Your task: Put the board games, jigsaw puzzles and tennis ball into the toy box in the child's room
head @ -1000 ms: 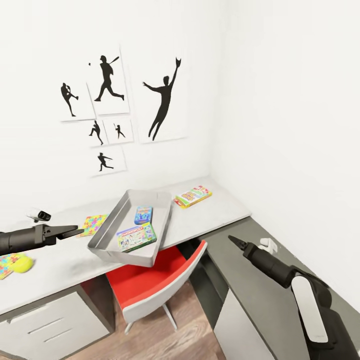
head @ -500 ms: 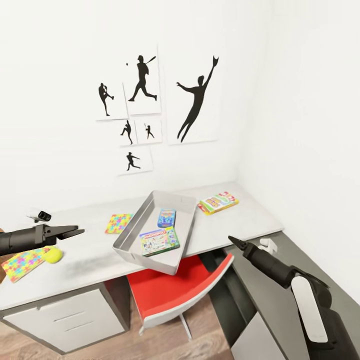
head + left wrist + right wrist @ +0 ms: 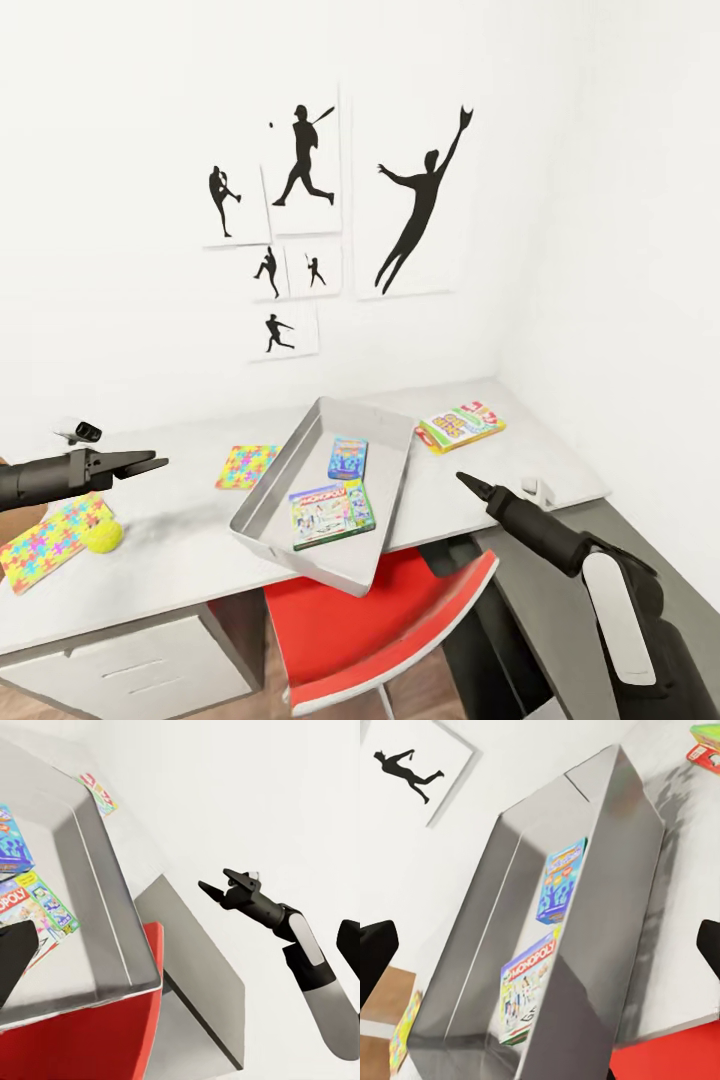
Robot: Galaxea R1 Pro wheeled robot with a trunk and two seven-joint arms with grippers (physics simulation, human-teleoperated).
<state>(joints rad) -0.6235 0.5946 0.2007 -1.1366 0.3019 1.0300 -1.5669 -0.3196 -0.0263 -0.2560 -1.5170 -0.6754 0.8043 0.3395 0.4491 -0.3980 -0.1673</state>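
Nearest, two arms held out over the scene. Left end effector (image 3: 150,463) empty, fingers wide open, hanging above the left part of the worktop (image 3: 180,560). Right end effector (image 3: 466,481) empty too, seen in the head view as a closed point, yet in the left wrist view (image 3: 214,886) with fingers wide open; released rather than clenched on anything.

Below, a red chair (image 3: 380,630) tucked under the worktop edge.

On the worktop, at the left, a multicoloured jigsaw puzzle (image 3: 45,541) with the yellow-green tennis ball (image 3: 102,536) touching its corner. Further in, a second jigsaw puzzle (image 3: 246,466), just beside the toy box (image 3: 262,510), a grey metal tray overhanging the front edge. Inside the toy box, two board games lying flat: a Monopoly box (image 3: 332,514) nearer, a small blue box (image 3: 347,457) behind it. Beyond the toy box, toward the corner, the yellow board game (image 3: 461,425) out on the worktop, apart from the tray.

On the far wall, black silhouette prints (image 3: 345,210) of ball players.

Judged step: two games stowed, four items left; between picks, lining up on the worktop. Next move likely a reach for the yellow board game with the right arm, or ball and puzzles with the left: a low, edge-on grasp for the thin flat pieces.
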